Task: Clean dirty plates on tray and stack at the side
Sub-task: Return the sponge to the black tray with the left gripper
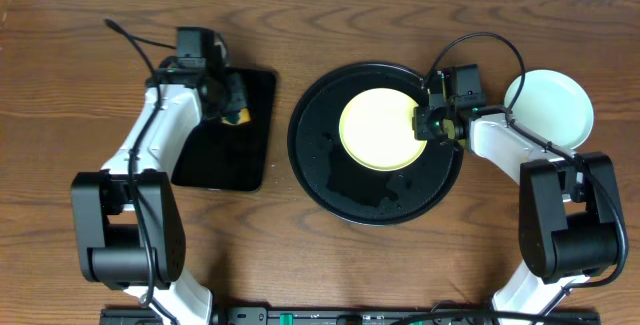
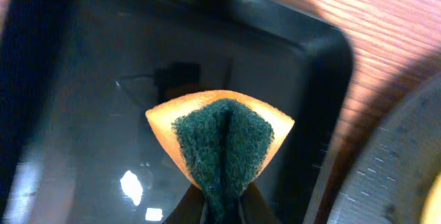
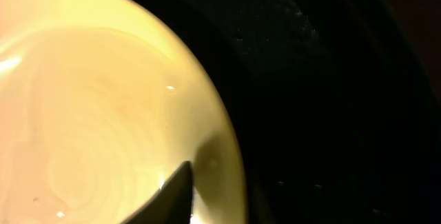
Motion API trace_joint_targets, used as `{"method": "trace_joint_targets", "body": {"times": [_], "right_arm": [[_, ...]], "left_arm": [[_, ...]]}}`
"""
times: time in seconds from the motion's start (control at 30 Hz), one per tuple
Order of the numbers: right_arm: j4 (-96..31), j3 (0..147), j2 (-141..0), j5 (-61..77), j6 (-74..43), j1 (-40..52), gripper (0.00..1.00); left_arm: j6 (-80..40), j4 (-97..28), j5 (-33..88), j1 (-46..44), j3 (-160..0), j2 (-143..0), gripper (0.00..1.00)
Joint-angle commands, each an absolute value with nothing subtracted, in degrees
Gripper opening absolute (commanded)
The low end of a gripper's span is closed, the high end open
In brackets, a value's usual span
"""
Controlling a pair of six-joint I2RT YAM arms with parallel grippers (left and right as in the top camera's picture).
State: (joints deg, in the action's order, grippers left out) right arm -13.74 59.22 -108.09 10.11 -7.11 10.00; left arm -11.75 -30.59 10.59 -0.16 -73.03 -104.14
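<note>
Progress prob. past halfway: green plate point(image 1: 555, 105) sat off-tray, to right of right gripper point(image 1: 428, 124); yellow plate point(image 1: 378, 128), not yet stacked, under its tips on tray point(image 1: 330, 180); grip unclear. Left gripper point(image 1: 236, 105) pinched sponge point(image 2: 222, 138).

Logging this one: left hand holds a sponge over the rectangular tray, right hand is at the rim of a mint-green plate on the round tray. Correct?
Not quite: the right hand is at the rim of the pale yellow plate on the round tray, as the overhead view shows. The mint-green plate sits off that tray, on the table. The rest stands.
</note>
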Motion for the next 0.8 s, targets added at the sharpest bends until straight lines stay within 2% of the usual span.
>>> {"method": "trace_joint_targets", "body": {"times": [0.0,0.07,0.1,0.13,0.2,0.23,0.37,0.6,0.67,0.7,0.77], "right_arm": [[-14.31,58.39,-109.91,8.45,-7.22,10.22,0.31],[-14.31,58.39,-109.91,8.43,-7.22,10.22,0.31],[-14.28,58.39,-109.91,8.45,-7.22,10.22,0.31],[-14.28,58.39,-109.91,8.45,-7.22,10.22,0.31],[-14.33,58.39,-109.91,8.43,-7.22,10.22,0.39],[-14.31,58.39,-109.91,8.43,-7.22,10.22,0.4],[-14.28,58.39,-109.97,8.43,-7.2,10.22,0.41],[-13.58,58.39,-111.92,8.43,-7.22,10.22,0.34],[-13.04,58.39,-112.64,8.45,-7.22,10.22,0.19],[-12.97,58.39,-112.62,8.43,-7.22,10.2,0.01],[-12.99,58.52,-110.93,8.38,-7.2,10.15,0.01]], "left_arm": [[-10.07,-30.3,6.15,1.04,-71.35,-104.51,0.08],[-10.09,-29.67,5.98,0.91,-71.24,-106.45,0.11],[-10.09,-29.5,6.0,0.75,-71.24,-107.2,0.17],[-10.09,-29.3,6.0,0.56,-71.24,-108.22,0.34],[-10.11,-28.58,6.48,0.12,-71.24,-110.5,0.8],[-10.11,-28.16,6.63,0.01,-71.24,-111.37,0.84],[-10.11,-28.01,6.59,-0.08,-71.24,-113.82,0.86],[-10.11,-27.99,6.59,-0.08,-71.24,-114.13,0.87],[-10.09,-28.01,6.59,-0.08,-71.24,-114.13,0.87],[-10.11,-28.01,6.59,-0.08,-71.24,-114.13,0.87],[-10.11,-28.01,6.59,-0.08,-71.24,-114.13,0.87]]}}
